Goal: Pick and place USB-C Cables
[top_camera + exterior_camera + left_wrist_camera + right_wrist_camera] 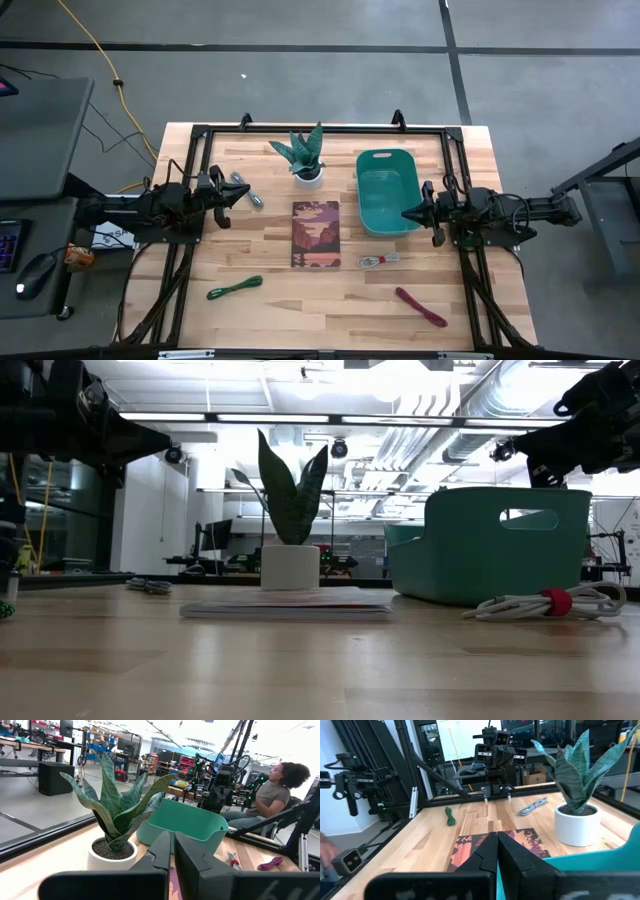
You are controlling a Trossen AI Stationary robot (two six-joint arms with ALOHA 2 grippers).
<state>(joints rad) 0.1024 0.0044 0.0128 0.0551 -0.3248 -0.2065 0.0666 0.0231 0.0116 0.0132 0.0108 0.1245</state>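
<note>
Nothing is in my grasp yet; I judge the task to stand at its very start, with every cable loose on the surface (270,310) and the teal bin (388,190) holding none that I can see. My left hand (232,195) hangs raised at the left edge, its fingers (165,851) pressed together on nothing; my right hand (408,213) hangs raised at the right edge over the bin's near wall, its fingers (489,851) likewise pressed together and empty.

The cables lie apart: a grey cable (246,190) just beside my left hand, toward the far left corner; a green cable (234,289) toward the near left corner; a white cable with a red tie (378,261) just off the bin's near end, between the bin and the near edge; a dark red cable (421,307) toward the near right corner. A potted plant (306,158) stands at the far middle and a picture book (316,233) lies flat in the centre, both well clear of the cables.

The next move, as I judge it, is a first pick; the grey one sits nearest my left hand, the white one nearest my right; whichever goes, the fingers must spread first, then drop across the bundle's middle, since a coiled cable pinched at one end may trail or unwind on the way to the bin.
</note>
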